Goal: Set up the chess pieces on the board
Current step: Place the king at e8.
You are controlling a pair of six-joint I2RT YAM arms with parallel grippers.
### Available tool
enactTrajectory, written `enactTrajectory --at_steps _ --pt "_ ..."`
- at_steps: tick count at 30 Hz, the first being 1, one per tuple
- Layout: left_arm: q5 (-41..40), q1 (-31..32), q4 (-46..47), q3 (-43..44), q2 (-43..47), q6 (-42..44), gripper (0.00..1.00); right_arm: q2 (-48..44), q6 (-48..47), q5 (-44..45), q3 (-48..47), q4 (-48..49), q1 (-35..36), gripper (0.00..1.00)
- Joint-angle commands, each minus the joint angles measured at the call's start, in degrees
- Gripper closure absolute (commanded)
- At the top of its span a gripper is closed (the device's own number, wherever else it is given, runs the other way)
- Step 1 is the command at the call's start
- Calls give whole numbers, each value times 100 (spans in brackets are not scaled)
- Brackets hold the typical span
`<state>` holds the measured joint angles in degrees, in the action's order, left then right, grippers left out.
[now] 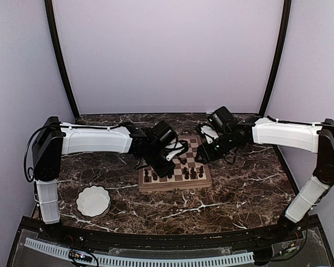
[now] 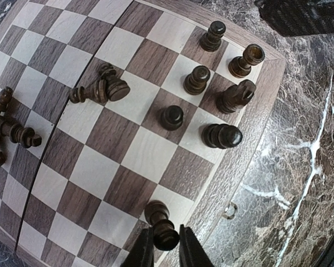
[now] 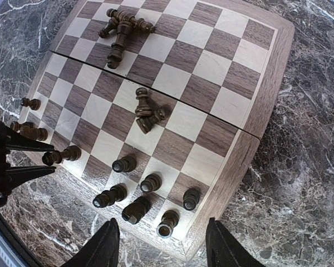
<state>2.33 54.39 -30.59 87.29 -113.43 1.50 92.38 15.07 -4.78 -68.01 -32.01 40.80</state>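
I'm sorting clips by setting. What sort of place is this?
Likely a robot lab test booth: plain pale walls enclose a marble-patterned table, with a left arm and right arm mounted at its near edge and a chessboard between.

A robotics lab test cell: a dark marble-patterned tabletop (image 1: 239,194) is boxed in by plain pale lavender panels (image 1: 167,55) at 9, 12 and 3 o'clock, framed by black curved poles (image 1: 61,61). The left arm (image 1: 94,139) and right arm (image 1: 284,134), white and black, are bolted at the 6 o'clock edge, beside a slotted white cable strip (image 1: 156,260) and loose wiring.
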Motion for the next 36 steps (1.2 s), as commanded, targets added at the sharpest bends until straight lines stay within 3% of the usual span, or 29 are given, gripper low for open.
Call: enactTrajectory --at_steps 1,9,18,28,36 --pt "193 36 -171 122 1 14 82 61 -60 -48 -63 115 -45 46" --pt "253 46 -257 102 3 -44 88 76 -54 -58 -63 134 -54 46" --pt "222 50 -297 100 -4 -93 88 118 -48 -100 -116 129 -54 45" --pt "130 50 -287 193 350 -123 66 256 -196 1 -474 -29 -54 45" --pt "-256 -8 93 56 1083 -634 54 1029 -333 -94 -1235 -352 -46 47"
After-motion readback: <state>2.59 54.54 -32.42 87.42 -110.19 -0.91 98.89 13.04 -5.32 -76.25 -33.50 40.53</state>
